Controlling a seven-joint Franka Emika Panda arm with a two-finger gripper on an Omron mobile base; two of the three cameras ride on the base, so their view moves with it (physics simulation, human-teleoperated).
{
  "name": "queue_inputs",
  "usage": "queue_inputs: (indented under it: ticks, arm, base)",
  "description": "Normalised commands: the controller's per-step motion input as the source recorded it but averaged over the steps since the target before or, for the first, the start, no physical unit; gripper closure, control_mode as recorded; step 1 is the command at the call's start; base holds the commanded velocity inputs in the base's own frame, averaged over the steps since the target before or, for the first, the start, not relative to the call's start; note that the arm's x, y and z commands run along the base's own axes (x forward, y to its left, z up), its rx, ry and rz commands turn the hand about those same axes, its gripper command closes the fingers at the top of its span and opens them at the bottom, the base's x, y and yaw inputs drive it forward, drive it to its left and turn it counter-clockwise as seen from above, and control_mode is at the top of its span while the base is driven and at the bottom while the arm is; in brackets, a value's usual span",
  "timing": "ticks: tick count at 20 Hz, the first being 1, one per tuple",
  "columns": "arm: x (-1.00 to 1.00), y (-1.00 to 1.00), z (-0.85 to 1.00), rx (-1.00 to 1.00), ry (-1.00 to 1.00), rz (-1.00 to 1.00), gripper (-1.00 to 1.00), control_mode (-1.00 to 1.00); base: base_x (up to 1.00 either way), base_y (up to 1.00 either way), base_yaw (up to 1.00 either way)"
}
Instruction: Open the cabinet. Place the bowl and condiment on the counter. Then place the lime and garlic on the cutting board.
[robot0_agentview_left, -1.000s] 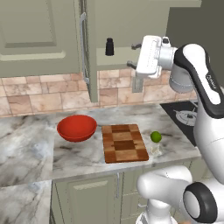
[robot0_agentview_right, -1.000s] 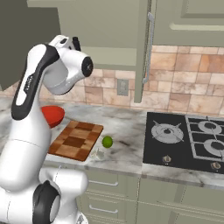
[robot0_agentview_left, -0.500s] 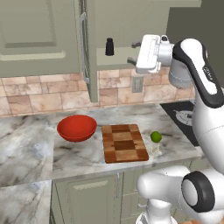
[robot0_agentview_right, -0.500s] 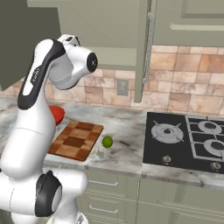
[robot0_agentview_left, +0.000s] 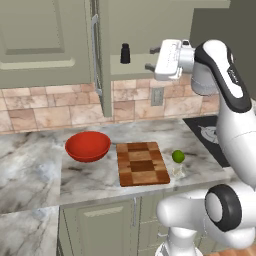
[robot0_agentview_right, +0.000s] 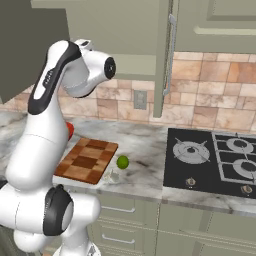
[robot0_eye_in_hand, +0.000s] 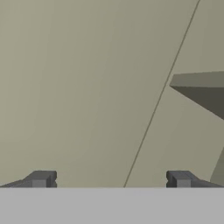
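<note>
My claw (robot0_agentview_left: 149, 58) hangs wide and empty beside the condiment (robot0_agentview_left: 125, 53) on the open cabinet's (robot0_agentview_left: 150, 30) shelf. Bowl (robot0_agentview_left: 88, 146) is on the surface; lime (robot0_agentview_left: 178, 156) and garlic (robot0_agentview_left: 177, 171) lie off the cutting board (robot0_agentview_left: 142, 163).

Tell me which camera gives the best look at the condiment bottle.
The left base view: the condiment bottle stands upright on the open cabinet's shelf, unobstructed, with the open gripper just beside it. In the right base view the arm blocks that spot; the hand view faces plain cabinet interior.

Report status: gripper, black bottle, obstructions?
Gripper open, empty, at shelf height. Small slim black bottle upright on cabinet shelf, just ahead. Nothing visible between them.
</note>
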Motion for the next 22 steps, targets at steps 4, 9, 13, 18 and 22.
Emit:
queue_inputs:
  ticks: [4, 9, 13, 18, 22]
  arm:
    - [0.17, 0.00, 0.00, 0.01, 0.03, 0.00, -1.00, -1.00]
    - [0.13, -0.04, -0.02, 0.01, 0.03, 0.00, -1.00, -1.00]
    - [0.15, -0.05, -0.04, 0.02, 0.05, 0.00, -1.00, -1.00]
    - [0.19, -0.03, 0.00, 0.04, 0.05, 0.00, -1.00, -1.00]
    - [0.19, -0.05, 0.00, 0.04, 0.06, 0.00, -1.00, -1.00]
  base:
    - [0.00, 0.00, 0.00]
    - [0.00, 0.00, 0.00]
    - [0.00, 0.00, 0.00]
    - [0.00, 0.00, 0.00]
    - [0.00, 0.00, 0.00]
